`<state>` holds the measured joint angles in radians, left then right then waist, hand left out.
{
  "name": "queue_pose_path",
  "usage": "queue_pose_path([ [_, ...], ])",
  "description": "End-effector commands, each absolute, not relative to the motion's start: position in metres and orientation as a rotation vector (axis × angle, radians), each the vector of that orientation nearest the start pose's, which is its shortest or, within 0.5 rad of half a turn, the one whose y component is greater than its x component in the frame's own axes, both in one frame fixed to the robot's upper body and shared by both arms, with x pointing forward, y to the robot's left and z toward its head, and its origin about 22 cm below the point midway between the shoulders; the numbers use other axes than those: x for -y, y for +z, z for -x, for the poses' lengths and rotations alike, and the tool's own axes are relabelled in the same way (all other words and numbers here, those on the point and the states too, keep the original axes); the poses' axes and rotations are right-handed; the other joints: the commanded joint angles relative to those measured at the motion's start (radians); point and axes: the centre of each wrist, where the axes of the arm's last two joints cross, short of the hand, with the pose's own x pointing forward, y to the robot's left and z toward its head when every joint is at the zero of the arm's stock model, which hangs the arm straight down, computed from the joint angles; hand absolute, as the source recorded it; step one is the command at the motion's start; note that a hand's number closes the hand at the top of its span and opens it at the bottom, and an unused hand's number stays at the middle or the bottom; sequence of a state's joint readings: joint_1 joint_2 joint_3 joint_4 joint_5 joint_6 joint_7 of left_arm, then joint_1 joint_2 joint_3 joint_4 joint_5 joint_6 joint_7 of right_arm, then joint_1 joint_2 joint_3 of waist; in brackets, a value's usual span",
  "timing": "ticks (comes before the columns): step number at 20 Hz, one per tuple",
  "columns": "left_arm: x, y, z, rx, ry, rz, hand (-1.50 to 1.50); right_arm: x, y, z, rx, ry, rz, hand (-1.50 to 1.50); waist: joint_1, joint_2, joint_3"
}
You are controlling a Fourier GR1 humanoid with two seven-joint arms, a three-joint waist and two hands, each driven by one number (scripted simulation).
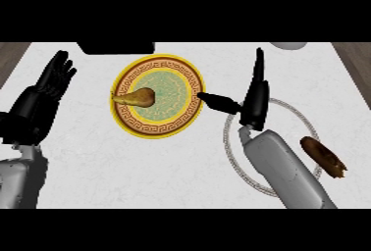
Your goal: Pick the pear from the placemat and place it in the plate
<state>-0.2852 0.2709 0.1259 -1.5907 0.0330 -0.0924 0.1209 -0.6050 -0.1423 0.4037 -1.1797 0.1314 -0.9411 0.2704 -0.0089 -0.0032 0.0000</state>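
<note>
pear [136, 97] on plate [190, 78]

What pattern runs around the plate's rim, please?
A brown band with a gold meander, yellow-edged; head view.

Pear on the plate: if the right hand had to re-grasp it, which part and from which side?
Probably the wide body of the pear. It lies on its side on the plate, narrow end towards the left rim, broad end towards the middle. The right hand, open just past the right rim, could come in from the right and above, closing fingers and thumb across the broad end.
</note>
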Motion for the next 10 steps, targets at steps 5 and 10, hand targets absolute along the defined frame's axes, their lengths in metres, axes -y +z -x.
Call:
queue_pose_path([
  [5, -0.277, 0.102, -0.298, 1.747, -0.230, -0.161, 0.00, 0.171, 0.073, -0.296, 1.665, -0.074, 0.577, -1.50, 0.000, 0.001, 0.000],
  [10, -0.286, 0.094, -0.287, 1.744, -0.223, -0.154, 0.00, 0.210, 0.045, -0.277, 1.684, -0.042, 0.675, -1.50, 0.004, 0.002, 0.000],
])
